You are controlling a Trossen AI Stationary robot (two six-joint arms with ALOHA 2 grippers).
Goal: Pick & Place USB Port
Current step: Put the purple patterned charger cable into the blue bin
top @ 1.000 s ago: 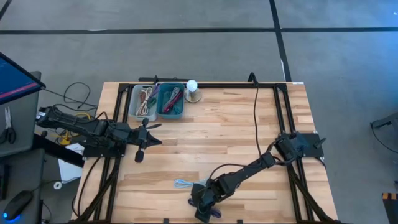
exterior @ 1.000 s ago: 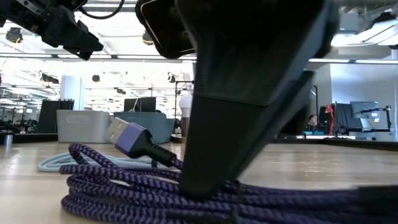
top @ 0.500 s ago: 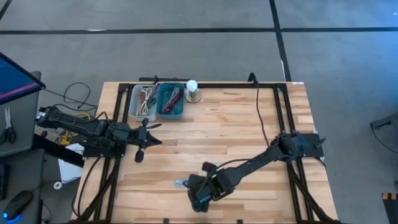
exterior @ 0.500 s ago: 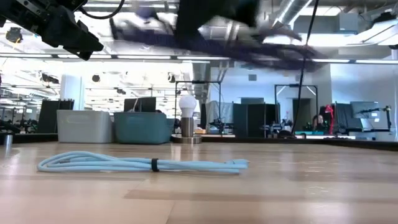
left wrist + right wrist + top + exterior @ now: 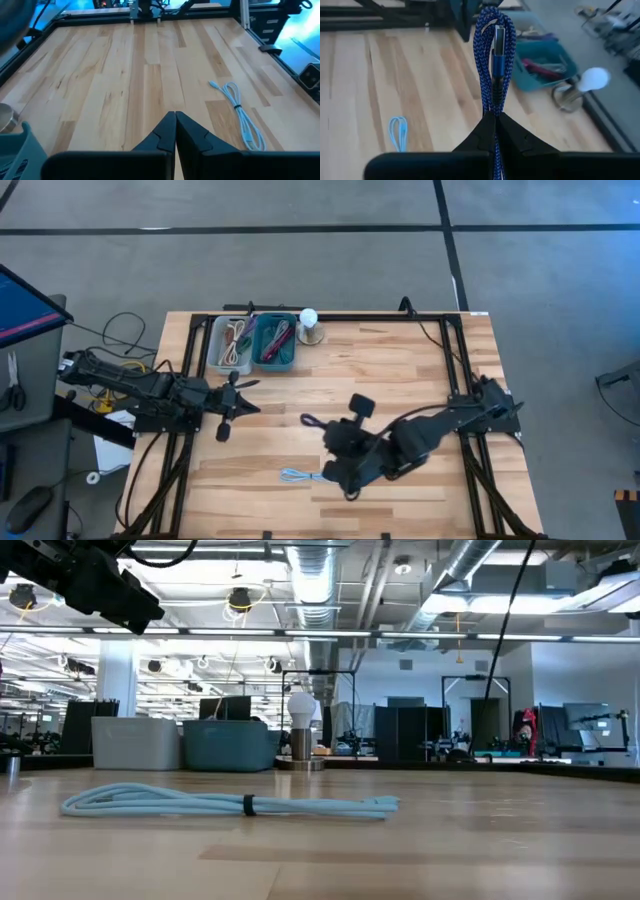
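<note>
My right gripper (image 5: pixel 330 435) hangs above the middle of the table, shut on a purple-blue braided USB cable (image 5: pixel 492 65) that is bundled into a narrow loop. The cable's metal plug (image 5: pixel 499 37) lies near the bundle's far tip, and its end (image 5: pixel 308 421) sticks out past the fingers. A light blue cable (image 5: pixel 300 476) lies flat on the table near the near edge, also seen low across the wood as a tied cable (image 5: pixel 230 804). My left gripper (image 5: pixel 175 116) is shut and waits over the table's left edge (image 5: pixel 245 383). My right gripper pinches the braided cable bundle between its two fingers at the bundle's lower part (image 5: pixel 493 106), several strands together. The fingers lie along the bundle, which reaches forward past the fingertips (image 5: pixel 482 125). The cable is lifted clear of the table.
A grey bin (image 5: pixel 230 343) and a teal bin (image 5: pixel 275 340) holding cables stand at the far left of the table, with a light bulb on a stand (image 5: pixel 309 322) beside them. Bare wood (image 5: pixel 400 370) spreads across the middle and right.
My right gripper has risen from the table's near edge and moved toward the table's middle, carrying the purple-blue cable. The cable, which lay on the wood by the low camera, is now lifted clear and out of the low view. The light blue cable has stayed put.
</note>
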